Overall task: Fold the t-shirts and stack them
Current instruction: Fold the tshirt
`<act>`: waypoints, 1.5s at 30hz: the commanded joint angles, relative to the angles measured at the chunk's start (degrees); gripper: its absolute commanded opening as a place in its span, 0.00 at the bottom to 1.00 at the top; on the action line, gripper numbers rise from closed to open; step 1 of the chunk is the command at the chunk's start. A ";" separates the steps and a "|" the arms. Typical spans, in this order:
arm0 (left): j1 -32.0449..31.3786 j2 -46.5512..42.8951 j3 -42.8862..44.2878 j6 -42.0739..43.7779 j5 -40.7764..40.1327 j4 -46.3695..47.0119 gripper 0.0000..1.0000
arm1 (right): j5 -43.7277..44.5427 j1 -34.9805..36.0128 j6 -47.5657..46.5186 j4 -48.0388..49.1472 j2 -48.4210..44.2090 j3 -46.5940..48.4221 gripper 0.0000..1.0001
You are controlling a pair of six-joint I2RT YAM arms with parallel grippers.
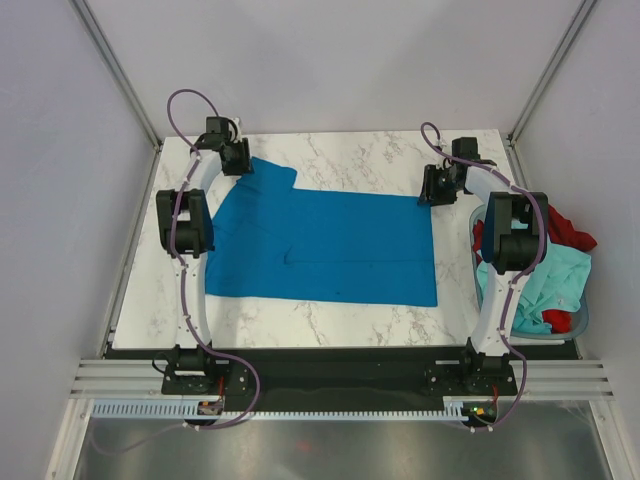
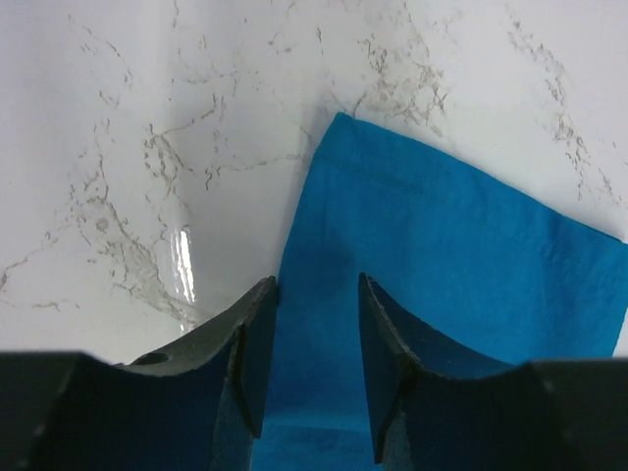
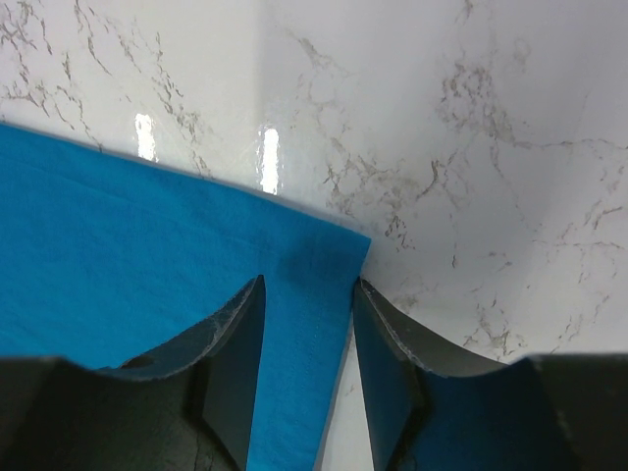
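Left hand [image 2: 312,343] and right hand [image 3: 307,343], both released, straddle the blue t-shirt [image 1: 330,245]; only the top view shows the basket [image 1: 584,315] (red t-shirt [image 1: 572,228], mint t-shirt [image 1: 556,278] inside).

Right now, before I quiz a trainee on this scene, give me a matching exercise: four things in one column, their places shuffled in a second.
1 blue t-shirt
2 mint-teal t-shirt
3 red t-shirt
4 basket

a in the basket, mostly at its far end
b at the right edge of the table, beside the right arm
c in the basket, filling its middle
d partly folded on the table

Pairs: 1-d, 2-c, 3-a, 4-b
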 commanded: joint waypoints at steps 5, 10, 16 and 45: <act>-0.01 2.02 1.77 3.25 5.57 0.88 0.29 | 0.51 -0.22 -1.67 -0.07 -0.28 1.66 0.47; -0.36 1.67 2.82 3.43 6.89 0.88 0.02 | 1.04 -0.22 -3.95 0.28 0.33 2.28 0.45; -0.36 0.53 3.53 3.17 9.36 0.89 0.02 | 0.78 -0.22 -4.04 1.33 0.51 2.90 0.51; -0.28 -14.40 -6.66 3.17 3.56 1.06 0.02 | 4.99 0.31 -4.04 17.21 -11.78 -10.89 0.00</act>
